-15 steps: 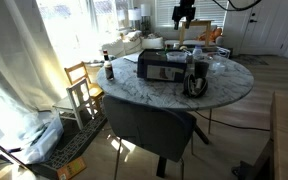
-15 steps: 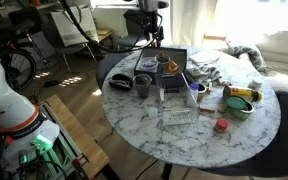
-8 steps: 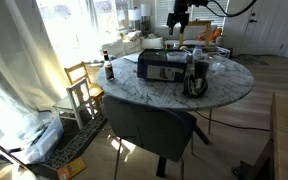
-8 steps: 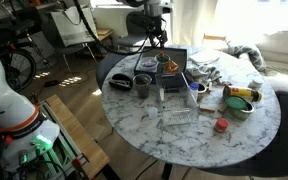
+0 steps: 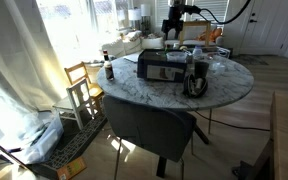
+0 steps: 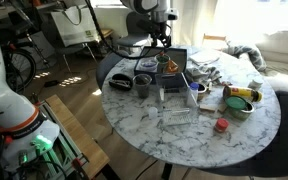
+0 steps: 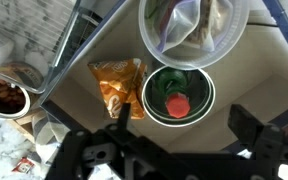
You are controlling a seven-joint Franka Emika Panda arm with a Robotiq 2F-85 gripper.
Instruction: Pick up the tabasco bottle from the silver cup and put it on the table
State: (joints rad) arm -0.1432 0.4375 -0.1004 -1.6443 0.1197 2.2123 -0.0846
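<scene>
Claw (image 7: 184, 122) wide open, empty, hovering above the silver cup (image 7: 146, 95). The tabasco bottle (image 7: 177, 102) stands inside it, red cap up. Centre over the cap, descend vertically, close on the neck, clear of the rim.

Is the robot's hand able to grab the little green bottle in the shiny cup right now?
Probably yes. In the wrist view the open hand hangs right above the silver cup, and the tabasco bottle stands in it, red cap up, nothing covering it. The rim may leave little room.
</scene>
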